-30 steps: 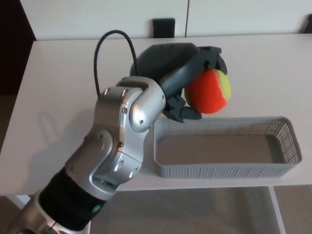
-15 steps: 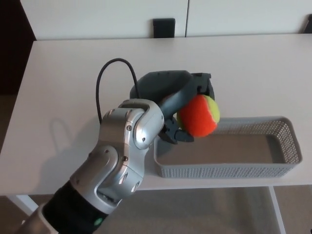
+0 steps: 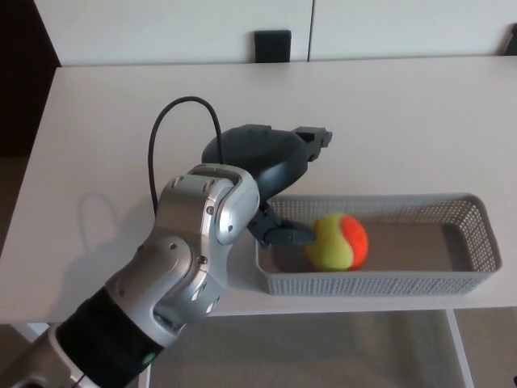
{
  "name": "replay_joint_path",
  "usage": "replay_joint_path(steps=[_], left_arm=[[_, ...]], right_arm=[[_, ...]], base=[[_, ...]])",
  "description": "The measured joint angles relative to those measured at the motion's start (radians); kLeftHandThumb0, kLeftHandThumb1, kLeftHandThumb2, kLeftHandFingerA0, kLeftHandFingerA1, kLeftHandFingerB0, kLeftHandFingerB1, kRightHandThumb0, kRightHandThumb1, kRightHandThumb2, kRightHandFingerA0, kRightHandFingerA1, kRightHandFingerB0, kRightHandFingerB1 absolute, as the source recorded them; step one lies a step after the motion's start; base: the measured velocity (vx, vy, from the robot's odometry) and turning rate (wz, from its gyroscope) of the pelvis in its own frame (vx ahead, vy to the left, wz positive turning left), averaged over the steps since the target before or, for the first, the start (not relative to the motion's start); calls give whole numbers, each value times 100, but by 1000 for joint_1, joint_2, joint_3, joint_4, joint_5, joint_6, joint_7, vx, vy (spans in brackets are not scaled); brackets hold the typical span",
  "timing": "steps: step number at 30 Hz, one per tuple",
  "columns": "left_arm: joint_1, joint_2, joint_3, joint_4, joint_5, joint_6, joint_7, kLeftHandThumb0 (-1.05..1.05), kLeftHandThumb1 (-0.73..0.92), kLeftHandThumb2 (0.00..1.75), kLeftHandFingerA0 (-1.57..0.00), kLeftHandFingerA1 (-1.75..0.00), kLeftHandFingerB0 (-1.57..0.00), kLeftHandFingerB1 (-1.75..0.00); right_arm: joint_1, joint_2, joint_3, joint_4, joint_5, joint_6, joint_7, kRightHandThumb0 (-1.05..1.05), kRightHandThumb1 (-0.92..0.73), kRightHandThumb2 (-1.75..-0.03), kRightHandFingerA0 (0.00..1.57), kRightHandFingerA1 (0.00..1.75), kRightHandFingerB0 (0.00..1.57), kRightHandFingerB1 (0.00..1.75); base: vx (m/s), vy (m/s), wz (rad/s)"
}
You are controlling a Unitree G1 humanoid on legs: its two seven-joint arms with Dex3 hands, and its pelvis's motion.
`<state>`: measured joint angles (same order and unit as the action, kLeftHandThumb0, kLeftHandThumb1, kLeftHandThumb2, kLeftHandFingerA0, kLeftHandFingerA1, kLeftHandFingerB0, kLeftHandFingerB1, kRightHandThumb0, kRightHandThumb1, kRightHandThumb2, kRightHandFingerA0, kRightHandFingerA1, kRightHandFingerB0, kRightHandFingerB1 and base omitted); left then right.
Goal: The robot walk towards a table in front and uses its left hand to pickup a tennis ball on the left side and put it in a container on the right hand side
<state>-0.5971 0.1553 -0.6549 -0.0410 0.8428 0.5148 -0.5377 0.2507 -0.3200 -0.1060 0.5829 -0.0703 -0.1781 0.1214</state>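
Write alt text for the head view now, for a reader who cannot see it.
An orange-and-yellow tennis ball lies in the left part of a grey mesh container near the front edge of the white table. The robot's left hand hovers open just left of it, fingers apart.

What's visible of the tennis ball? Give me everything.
The tennis ball is fuzzy and two-tone: yellow-green on its left half, orange on its right. It looks round and whole. It rests on the floor of the grey mesh basket, left of centre, near the front wall. The left hand is open; one finger sits right beside the ball, contact unclear.
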Motion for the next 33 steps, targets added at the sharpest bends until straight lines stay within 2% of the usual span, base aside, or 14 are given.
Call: replay_joint_path(steps=[8, 11, 15, 16, 18, 19, 20, 21, 23, 24, 29, 30, 31, 33], left_arm=[[1, 2, 5, -24, 3, 16, -45, -93, 54, 92, 0, 0, 0, 0], [19, 21, 27, -70, 1, 16, -59, -85, 50, 94, 0, -14, 0, -8], [83, 76, 107, -215, -8, 15, -72, -84, 49, 91, 0, -13, -1, -10], [101, 87, 129, -248, -13, 15, -75, -80, 61, 59, -6, -27, -1, -23], [150, 109, 185, -327, -29, 13, -77, -81, 61, 59, -8, -28, -2, -23], [180, 123, 221, -373, -39, 11, -78, -82, 49, 79, -9, -38, -10, -27], [213, 133, 258, -416, -49, 9, -79, -82, 49, 79, -9, -38, -10, -27], [238, 136, 285, -445, -58, 6, -79, -37, 25, 88, 0, -49, 0, -48], [306, 140, 357, -515, -84, -5, -78, -37, 27, 89, 0, -48, 0, -49], [349, 142, 401, -548, -102, -15, -77, -74, 47, 81, -17, -44, -6, -35], [562, 141, 615, -624, -178, -78, -68, -73, 46, 76, -19, -45, -12, -37], [597, 138, 648, -627, -191, -89, -66, -65, 53, 56, -22, -38, -18, -28], [635, 133, 687, -629, -205, -100, -65, -72, 45, 75, -27, -46, -21, -39], [722, 119, 774, -627, -241, -126, -64, -70, 44, 75, -29, -47, -23, -41]], right_arm=[[-2, 0, 0, -3, 0, 1, 0, -40, -53, -56, 54, 45, 49, 40], [-1, 1, 3, -7, 0, 4, 0, -39, -52, -55, 54, 45, 48, 40], [15, 2, 6, -7, -1, 6, 0, -41, -53, -56, 53, 45, 48, 40], [20, 2, 7, -6, -1, 5, 0, -41, -53, -56, 53, 45, 49, 40], [26, 3, 10, -5, -1, 5, 0, -41, -53, -56, 54, 45, 49, 40], [28, 2, 11, -5, -1, 5, 0, -40, -53, -56, 55, 46, 50, 40], [31, 2, 12, -4, -2, 5, 0, -40, -53, -56, 55, 46, 50, 40], [32, 2, 13, -4, -2, 5, 0, -40, -54, -56, 55, 46, 50, 40], [34, 2, 14, -4, -2, 5, 0, -40, -53, -56, 56, 46, 51, 41], [34, 2, 15, -3, -2, 5, 0, -41, -53, -56, 57, 47, 52, 41], [36, 2, 19, 11, -2, 3, 0, -46, -52, -56, 54, 47, 50, 42], [37, 2, 19, 17, -2, 2, 0, -45, -52, -56, 54, 47, 51, 42], [37, 2, 20, 23, -2, 1, 0, -43, -53, -56, 54, 48, 51, 43], [39, 3, 20, 36, -2, 0, 0, -43, -53, -56, 54, 48, 51, 44]], base=[[0, 0, 0], [0, 0, 0], [0, 0, 0], [0, 0, 0], [0, 0, 0], [0, 0, 0], [0, 0, 0], [0, 0, 0], [0, 0, 0], [0, 0, 0], [0, 0, 0], [0, 0, 0], [0, 0, 0], [0, 0, 0]])
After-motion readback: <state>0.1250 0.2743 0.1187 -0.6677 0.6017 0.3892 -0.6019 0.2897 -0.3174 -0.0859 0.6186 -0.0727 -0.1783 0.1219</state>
